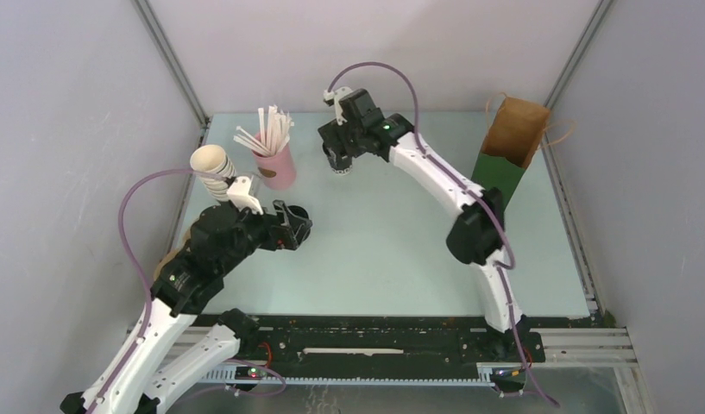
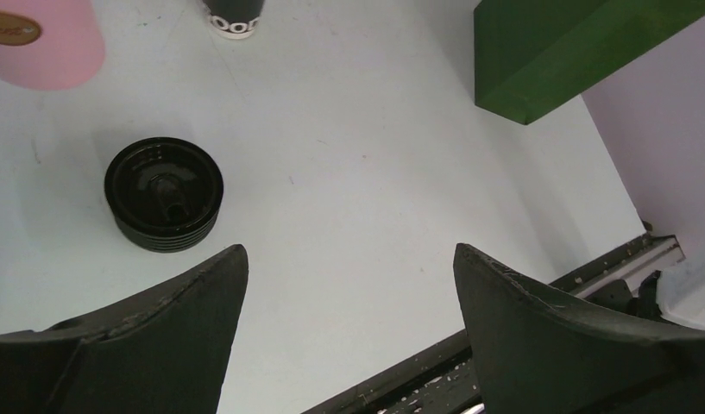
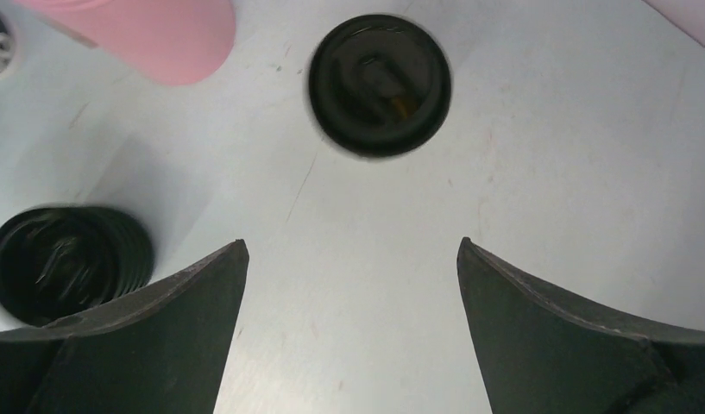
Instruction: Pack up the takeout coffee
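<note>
Nearest, left gripper [image 2: 349, 250] hangs wide open and empty beside the stack of loose lids [image 2: 163, 194]. Farther back, right gripper [image 3: 350, 246] gapes empty above the takeout coffee [image 3: 380, 84], which stands near the pink stirrer cup [image 1: 278, 168]. Probably light, crushable paper with a slick lid, so grip mid-wall, gently. Paper bag [image 1: 513, 138] stands far right.

The top edge cuts the takeout coffee [image 2: 234, 17], leaving what seems its lower part. The stack of lids [image 3: 68, 263] is sharp; the pink cup [image 3: 141, 30] is cropped.
</note>
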You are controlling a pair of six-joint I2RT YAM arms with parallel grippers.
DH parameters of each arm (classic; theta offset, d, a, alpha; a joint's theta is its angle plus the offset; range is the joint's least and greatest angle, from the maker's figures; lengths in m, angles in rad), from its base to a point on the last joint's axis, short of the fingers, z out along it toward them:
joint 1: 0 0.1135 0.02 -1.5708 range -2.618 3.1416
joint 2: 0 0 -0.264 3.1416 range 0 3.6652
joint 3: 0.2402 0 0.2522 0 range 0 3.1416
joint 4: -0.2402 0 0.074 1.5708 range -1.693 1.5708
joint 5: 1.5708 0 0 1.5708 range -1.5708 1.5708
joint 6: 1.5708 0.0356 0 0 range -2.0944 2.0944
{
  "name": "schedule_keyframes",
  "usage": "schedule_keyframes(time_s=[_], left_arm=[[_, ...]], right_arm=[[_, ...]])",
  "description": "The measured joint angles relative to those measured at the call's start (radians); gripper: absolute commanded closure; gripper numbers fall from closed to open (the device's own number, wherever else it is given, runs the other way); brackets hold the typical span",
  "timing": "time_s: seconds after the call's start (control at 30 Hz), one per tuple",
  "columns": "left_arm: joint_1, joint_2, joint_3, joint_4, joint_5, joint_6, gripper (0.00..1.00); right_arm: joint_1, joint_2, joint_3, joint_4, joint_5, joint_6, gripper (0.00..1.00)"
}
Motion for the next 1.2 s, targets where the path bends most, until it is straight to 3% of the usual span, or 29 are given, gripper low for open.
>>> schedule_keyframes(time_s=[0.17,0.27,0.43,0.57,0.67,0.8,0.93,1.2], left_arm=[[0.0,-0.021,0.001,-0.045,-0.057,-0.01,0.07],[0.0,-0.011,0.013,-0.126,-0.135,-0.018,0.09],[0.008,0.076,0.107,-0.333,-0.328,-0.034,0.18],[0.056,0.167,0.181,-0.46,-0.485,-0.027,0.19],[0.109,0.259,0.201,-0.513,-0.586,0.002,0.13],[0.156,0.415,0.209,-0.527,-0.714,0.059,0.13],[0.179,0.579,0.224,-0.49,-0.806,0.115,0.25],[0.233,0.678,0.224,-0.366,-0.857,0.215,0.44]], right_arm=[[0.024,-0.301,-0.278,0.029,-0.017,0.066,0.0],[0.053,-0.549,-0.573,0.093,-0.04,0.112,0.0],[0.075,-0.765,-0.861,0.158,-0.093,0.151,0.0],[0.061,-0.908,-1.047,0.167,-0.111,0.153,0.0],[0.018,-0.993,-1.125,0.174,-0.125,0.151,0.0],[-0.057,-1.096,-1.186,0.214,-0.157,0.151,0.0],[-0.107,-1.159,-1.207,0.263,-0.205,0.158,0.0],[-0.112,-1.185,-1.237,0.314,-0.25,0.169,0.0]])
